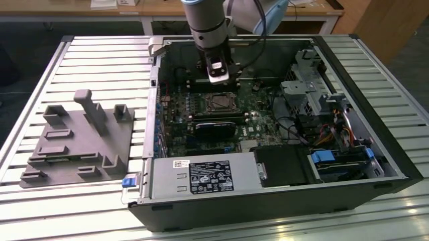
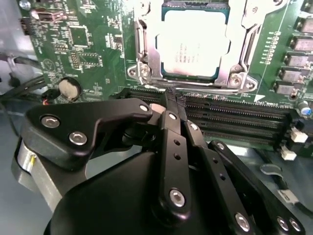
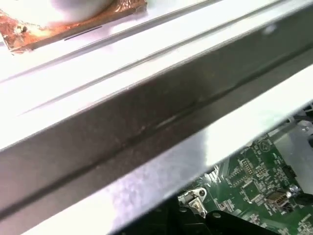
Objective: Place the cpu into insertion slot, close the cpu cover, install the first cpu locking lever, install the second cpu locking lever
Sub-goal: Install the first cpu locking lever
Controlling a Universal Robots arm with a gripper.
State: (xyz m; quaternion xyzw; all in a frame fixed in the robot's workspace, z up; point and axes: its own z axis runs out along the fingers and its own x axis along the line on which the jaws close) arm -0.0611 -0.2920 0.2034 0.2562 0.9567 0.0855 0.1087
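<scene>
In the second wrist view the black gripper (image 2: pixel 172 100) is closest, its fingers pinched together with nothing held, the tips touching a thin wire lever (image 2: pixel 195 88) at the socket's edge. Just past it lies the cpu (image 2: pixel 193 44), flat in the insertion slot (image 2: pixel 146 73), with the silver cpu cover (image 2: pixel 244 34) down around it. In the exterior view the gripper (image 1: pixel 221 80) hangs just behind the socket (image 1: pixel 219 102) inside the open computer case (image 1: pixel 375 150).

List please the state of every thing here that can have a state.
cpu: seated in the insertion slot.
cpu cover: closed down around the cpu.
gripper: jaws shut, empty, beside the socket edge.
computer case: side open, lying flat.
</scene>
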